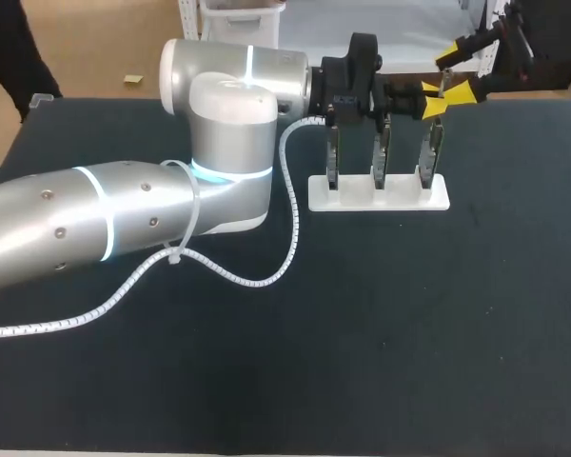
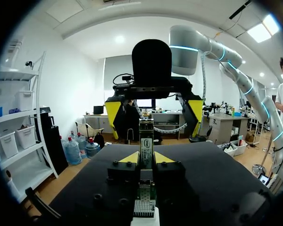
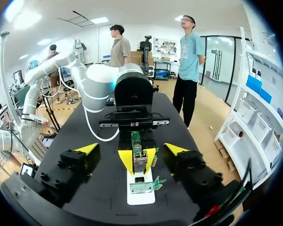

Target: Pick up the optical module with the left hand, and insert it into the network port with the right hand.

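My left gripper [image 2: 146,158] is shut on the optical module [image 2: 146,143], a slim metal piece with a green label, held above the white stand [image 2: 146,217]. In the head view this gripper [image 1: 433,103] hovers over the stand's right-hand network port board [image 1: 428,157]. My right gripper [image 3: 132,150] faces it from the far side, open, its yellow fingers [image 3: 87,149] wide on either side of the module [image 3: 140,161] and clear of it. In the left wrist view the right gripper [image 2: 154,110] brackets the module's far end.
The white stand [image 1: 379,193] holds three upright port boards in a row near the table's far edge. A coiled white cable [image 1: 238,276] trails from my left arm [image 1: 124,214] across the dark table [image 1: 409,333].
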Robot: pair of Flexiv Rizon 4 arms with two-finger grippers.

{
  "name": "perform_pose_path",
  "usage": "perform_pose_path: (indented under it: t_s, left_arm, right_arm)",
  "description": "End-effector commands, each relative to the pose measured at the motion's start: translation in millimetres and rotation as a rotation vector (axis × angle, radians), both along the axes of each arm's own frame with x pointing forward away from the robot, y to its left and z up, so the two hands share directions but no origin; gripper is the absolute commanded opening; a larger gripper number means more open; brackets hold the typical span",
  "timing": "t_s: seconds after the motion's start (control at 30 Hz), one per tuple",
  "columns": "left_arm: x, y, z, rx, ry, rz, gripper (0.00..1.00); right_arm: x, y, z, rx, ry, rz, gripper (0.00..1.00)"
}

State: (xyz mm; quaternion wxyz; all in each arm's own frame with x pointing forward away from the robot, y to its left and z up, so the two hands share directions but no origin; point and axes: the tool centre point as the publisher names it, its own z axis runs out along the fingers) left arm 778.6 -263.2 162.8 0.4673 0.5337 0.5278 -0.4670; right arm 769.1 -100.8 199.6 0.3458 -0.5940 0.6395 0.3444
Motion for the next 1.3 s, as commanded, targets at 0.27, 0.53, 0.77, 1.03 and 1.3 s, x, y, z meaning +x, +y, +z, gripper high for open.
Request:
perform_pose_path:
  t_s: [0.27, 0.53, 0.77, 1.03, 1.3]
  left_arm:
    - [-1.8, 0.8, 0.8, 0.002, 0.000, 0.005, 0.00]
    - [-1.8, 0.8, 0.8, 0.002, 0.000, 0.005, 0.00]
    - [-1.8, 0.8, 0.8, 0.002, 0.000, 0.005, 1.00]
    - [-1.8, 0.8, 0.8, 0.002, 0.000, 0.005, 1.00]
    - [-2.7, 3.4, 2.4, 0.053, 0.006, 0.009, 1.00]
  right_arm:
    - [0.9, -0.5, -1.1, 0.002, -0.006, -0.007, 0.00]
    - [1.1, 1.2, -2.0, 0.005, -0.003, -0.003, 0.00]
    - [1.2, 1.9, -2.1, 0.005, -0.003, 0.000, 0.00]
    - [1.1, 1.5, -2.2, 0.002, -0.006, -0.001, 0.00]
    - [4.9, -1.9, 0.7, 0.005, -0.015, -0.007, 0.00]
